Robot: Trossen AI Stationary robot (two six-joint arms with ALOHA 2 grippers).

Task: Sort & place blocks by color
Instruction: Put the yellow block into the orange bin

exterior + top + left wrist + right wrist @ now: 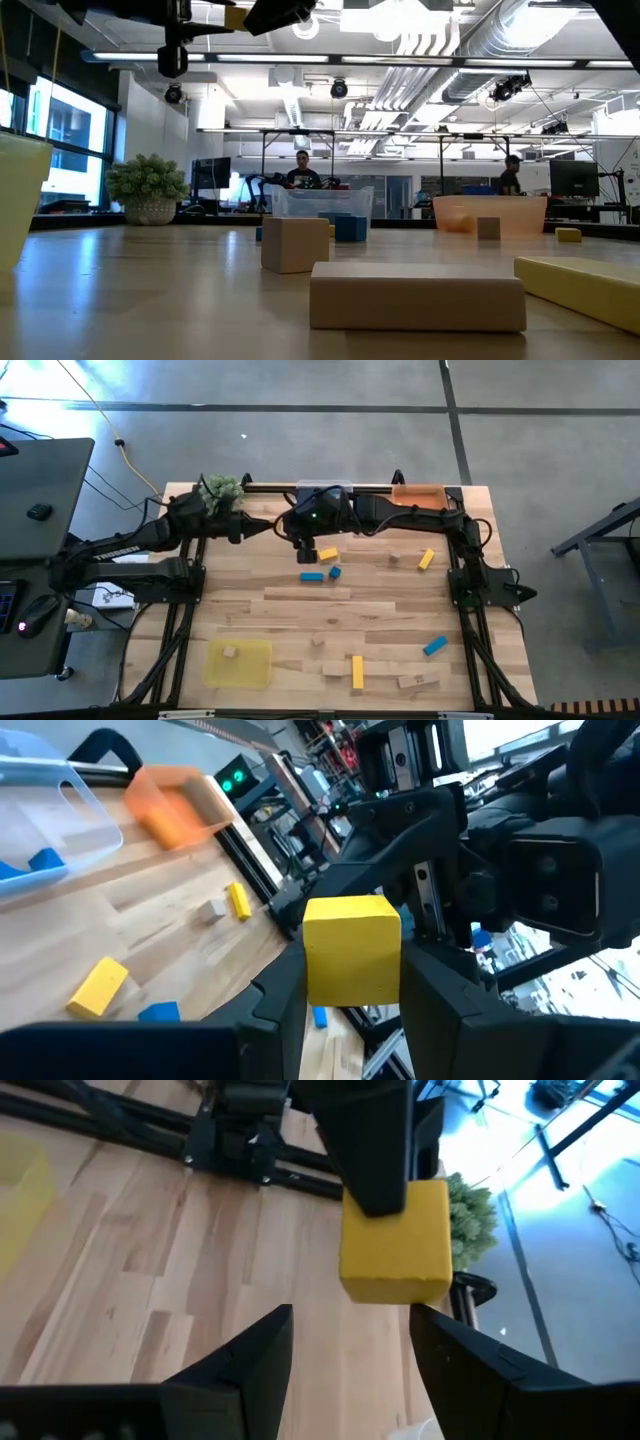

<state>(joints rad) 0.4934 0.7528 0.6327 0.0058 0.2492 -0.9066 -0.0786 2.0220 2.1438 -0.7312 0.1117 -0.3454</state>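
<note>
While left claw [350, 1010] grips it, yellow cube [351, 950] sits upright

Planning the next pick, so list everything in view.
yellow cube: 1, yellow, aloft in left end effector
yellow blocks: 3, yellow, loose on table
blue blocks: 3, blue, loose on table; more in clear tray
plain blocks: about 5, light wood, loose; another in yellow tray
orange tray: 1, orange, far edge
plant ball: 1, green, far left corner
people: 2, dark tops, background
left end effector: 1, dark, shut on yellow cube
right end effector: 1, dark, open, facing cube
</note>
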